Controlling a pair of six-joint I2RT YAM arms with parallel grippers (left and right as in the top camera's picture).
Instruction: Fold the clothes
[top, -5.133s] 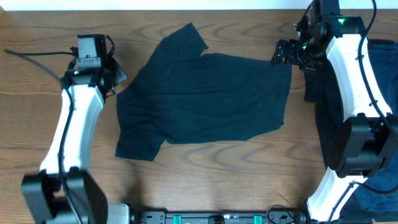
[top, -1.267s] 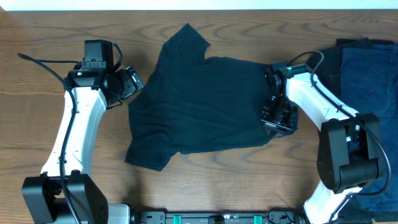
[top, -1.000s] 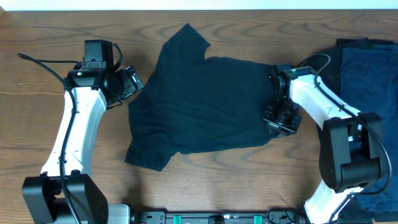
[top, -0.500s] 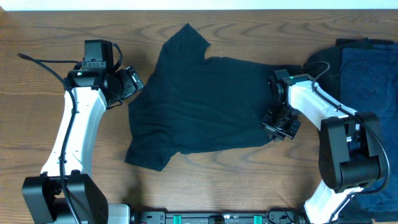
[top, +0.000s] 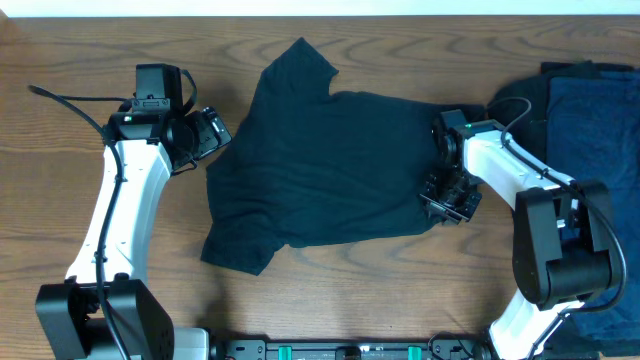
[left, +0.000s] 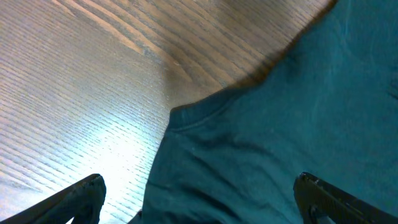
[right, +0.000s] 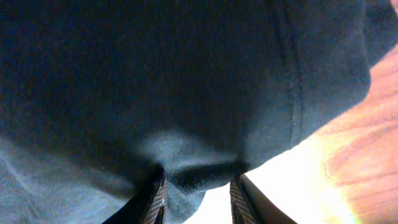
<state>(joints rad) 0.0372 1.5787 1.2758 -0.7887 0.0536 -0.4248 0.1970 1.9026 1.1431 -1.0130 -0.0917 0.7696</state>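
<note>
A black short-sleeved T-shirt (top: 330, 160) lies spread on the wooden table, collar end towards the left. My left gripper (top: 212, 133) hovers wide open over the shirt's left edge (left: 249, 143); its dark fingertips (left: 84, 194) stand far apart at the bottom corners of the left wrist view, with nothing between them. My right gripper (top: 447, 200) is down at the shirt's right hem. In the right wrist view its jaws (right: 198, 194) are partly apart, with a bunched fold of the hem (right: 199, 165) sitting between them.
More dark clothes, black and navy (top: 590, 110), are piled at the table's right edge, beside the right arm. Bare wood (top: 330, 290) runs along the front below the shirt. The left arm's base (top: 100, 320) stands at the front left.
The right gripper moved across and down to the shirt's right hem, and its jaws have closed partway around the fold. The left gripper has opened and moved a little right, and the shirt has slid slightly right.
</note>
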